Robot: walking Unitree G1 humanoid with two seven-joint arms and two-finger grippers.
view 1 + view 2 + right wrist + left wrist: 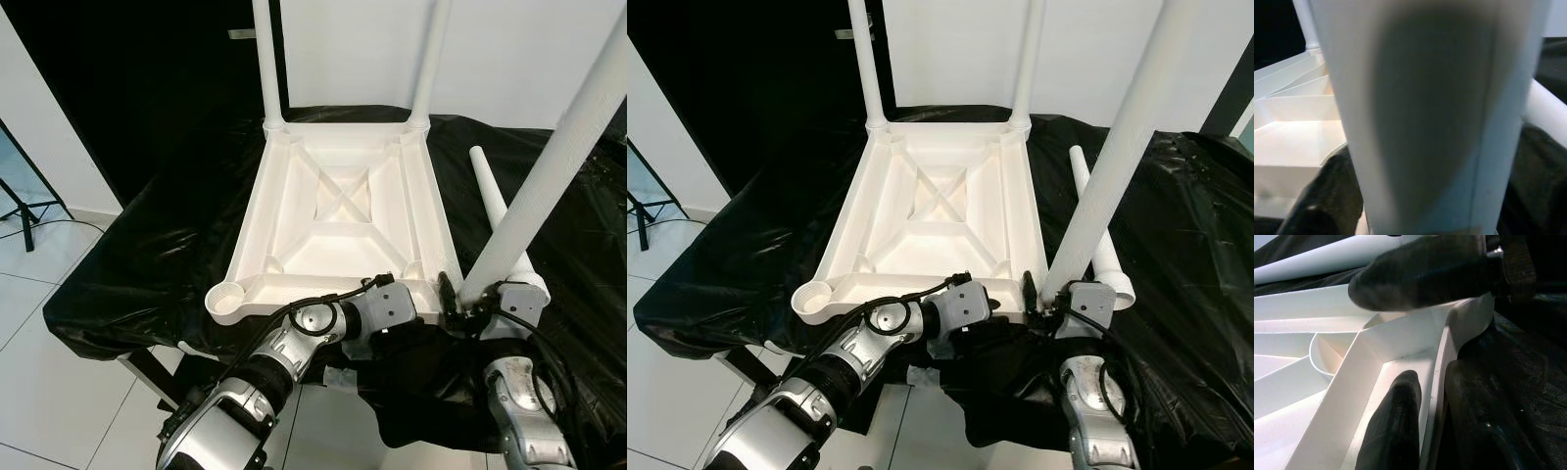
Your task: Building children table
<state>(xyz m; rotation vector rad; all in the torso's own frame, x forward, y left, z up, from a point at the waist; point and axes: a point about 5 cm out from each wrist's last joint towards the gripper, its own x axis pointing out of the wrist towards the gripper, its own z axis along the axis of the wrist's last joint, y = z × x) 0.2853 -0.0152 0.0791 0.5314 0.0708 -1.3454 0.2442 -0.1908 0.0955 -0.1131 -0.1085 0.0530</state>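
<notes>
White plastic tabletop [338, 211], upside down on the black-draped table [147, 245], near edge pinched by the left gripper [1420, 426], near-right corner socket just beside the foot of the leg [549, 166] clamped tilted in the right gripper [470, 299].

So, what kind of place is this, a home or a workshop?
Probably a room in a home, set up as an assembly spot. The upturned white tabletop lies on a bench draped in black plastic sheet, over a white tiled floor, with plain white walls behind.
</notes>
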